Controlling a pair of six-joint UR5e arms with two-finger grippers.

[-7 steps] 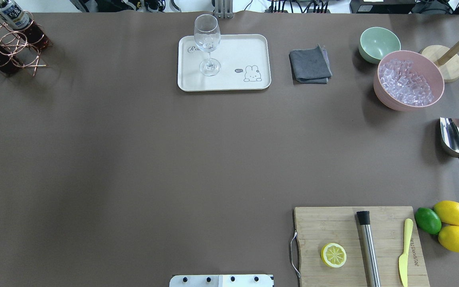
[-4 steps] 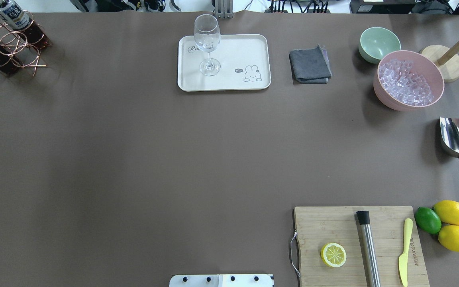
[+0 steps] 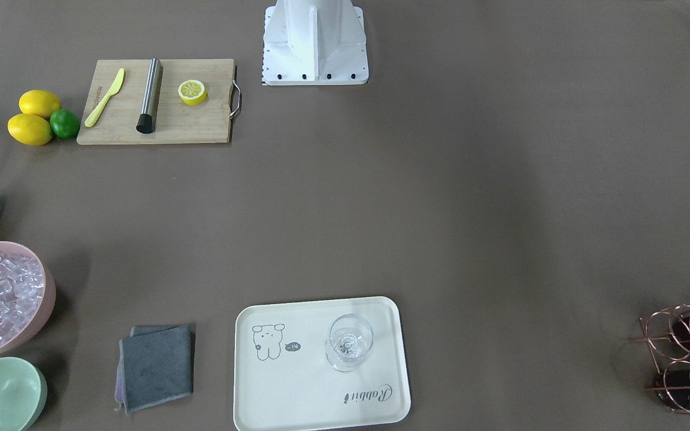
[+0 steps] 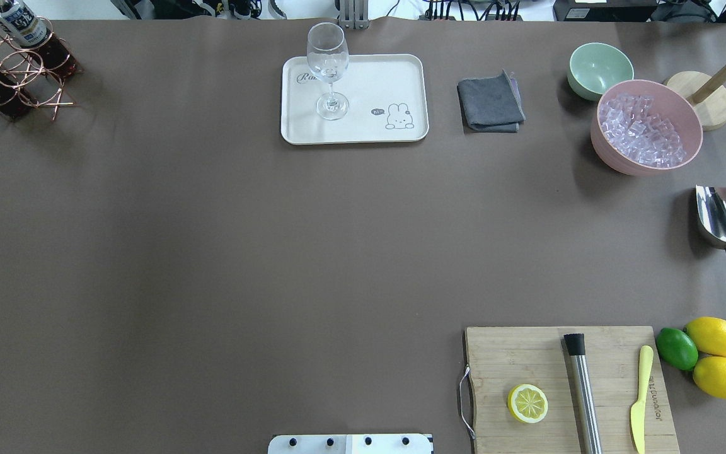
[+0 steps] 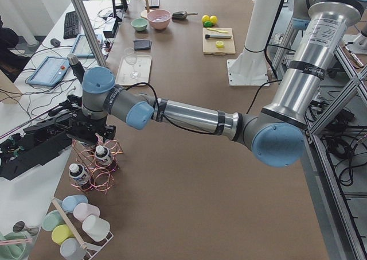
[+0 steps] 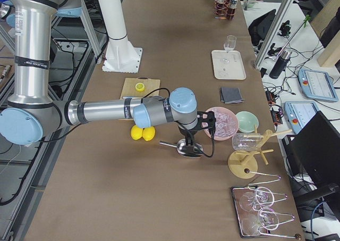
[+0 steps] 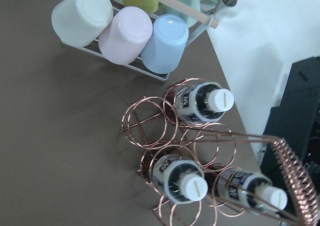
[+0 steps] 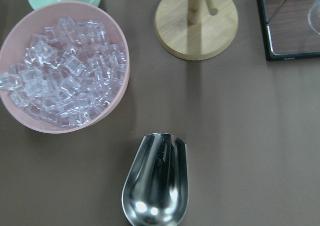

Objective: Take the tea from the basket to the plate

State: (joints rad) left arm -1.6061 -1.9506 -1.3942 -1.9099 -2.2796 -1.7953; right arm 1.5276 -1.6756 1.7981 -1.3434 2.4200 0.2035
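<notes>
Over the last second the overhead view barely changes. The plate (image 4: 394, 75) carries only the stemmed glass (image 4: 328, 63), and the basket (image 7: 150, 136) in the tabletop's far-left corner shifts by a hair at most. So no tea (image 7: 200, 104) has left yet: three bottles stand in its ring cells. My left end effector (image 5: 90, 131) hangs just above them, but I cannot tell whether it is apart or together. The right end effector (image 6: 192, 140) sits over the scoop (image 8: 157, 181), its state also unseen. I judge the descent and grasp come next.

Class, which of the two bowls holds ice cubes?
The pink bowl, filled with clear ice cubes; the smaller mint-green bowl beside it is empty.
</notes>
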